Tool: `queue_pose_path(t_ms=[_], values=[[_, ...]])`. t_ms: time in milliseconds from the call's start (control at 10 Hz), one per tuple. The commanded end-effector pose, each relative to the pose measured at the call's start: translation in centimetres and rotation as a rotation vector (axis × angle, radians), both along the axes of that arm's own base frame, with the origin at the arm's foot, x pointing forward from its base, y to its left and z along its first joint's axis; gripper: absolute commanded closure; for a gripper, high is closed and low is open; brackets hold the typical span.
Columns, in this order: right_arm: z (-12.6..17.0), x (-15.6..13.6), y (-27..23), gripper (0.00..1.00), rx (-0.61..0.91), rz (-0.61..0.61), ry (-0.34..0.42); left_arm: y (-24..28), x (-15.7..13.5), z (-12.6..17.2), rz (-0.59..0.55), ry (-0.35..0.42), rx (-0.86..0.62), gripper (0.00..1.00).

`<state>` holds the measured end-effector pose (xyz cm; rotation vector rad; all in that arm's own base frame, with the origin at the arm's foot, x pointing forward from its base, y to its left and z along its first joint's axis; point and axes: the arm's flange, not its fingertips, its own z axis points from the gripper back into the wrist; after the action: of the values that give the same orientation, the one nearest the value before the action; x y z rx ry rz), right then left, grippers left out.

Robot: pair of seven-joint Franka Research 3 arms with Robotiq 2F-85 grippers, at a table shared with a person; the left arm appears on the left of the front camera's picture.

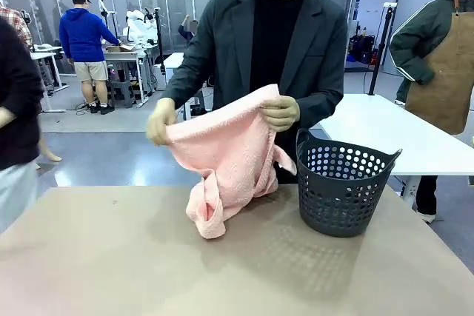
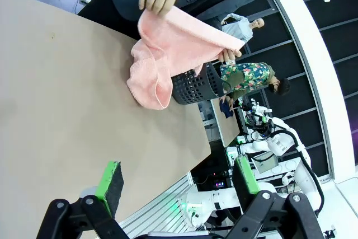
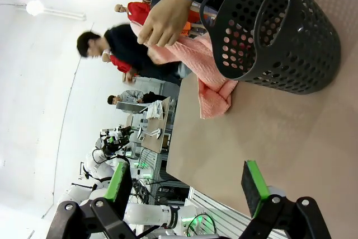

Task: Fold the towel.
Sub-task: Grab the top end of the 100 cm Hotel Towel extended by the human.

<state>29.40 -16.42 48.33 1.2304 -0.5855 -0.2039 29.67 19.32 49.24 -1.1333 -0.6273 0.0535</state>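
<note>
- Front view, from the left: the tan worktop (image 1: 111,257) spreads across my near side, and a person (image 1: 222,42) in a dark jacket stands at its far edge.
- The person's right hand (image 1: 160,120), on the picture's left, pinches one upper corner of the towel.
- The towel (image 1: 226,164), pale pink terry, is held up between both hands. Its top is raised to chest height and its bunched lower end droops onto the worktop.
- The person's left hand (image 1: 280,112) grips the other upper edge, right of the towel's middle.
- Further right, a dark perforated basket (image 1: 342,190) stands upright on the worktop, just beside the hanging towel.
- Left wrist view: my left claw (image 2: 177,176) has its jaws wide apart with nothing between the green pads (image 2: 109,176). It sits by the edge of the worktop (image 2: 67,93), well apart from the towel (image 2: 173,48), which I see draped in front of the basket (image 2: 193,85).
- Right wrist view: my right claw (image 3: 186,183) is spread just as wide and is empty. It is above the worktop (image 3: 268,138) and well apart from the basket (image 3: 279,37).
- From this side the towel (image 3: 210,76) drops from the person's left hand (image 3: 165,20) past the basket's wall. Its folded tip rests on the worktop next to the basket's base.
</note>
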Motion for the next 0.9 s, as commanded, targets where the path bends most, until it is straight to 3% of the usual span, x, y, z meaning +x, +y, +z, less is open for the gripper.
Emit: queue_pose_path(t_ms=[0, 800], values=[[0.06, 0.16, -0.02, 0.0, 0.006, -0.003, -0.014, 0.08, 0.18, 0.12, -0.004, -0.012, -0.017, 0.0], [0.06, 0.16, -0.02, 0.0, 0.006, -0.003, -0.014, 0.08, 0.18, 0.12, -0.004, -0.012, -0.017, 0.0]])
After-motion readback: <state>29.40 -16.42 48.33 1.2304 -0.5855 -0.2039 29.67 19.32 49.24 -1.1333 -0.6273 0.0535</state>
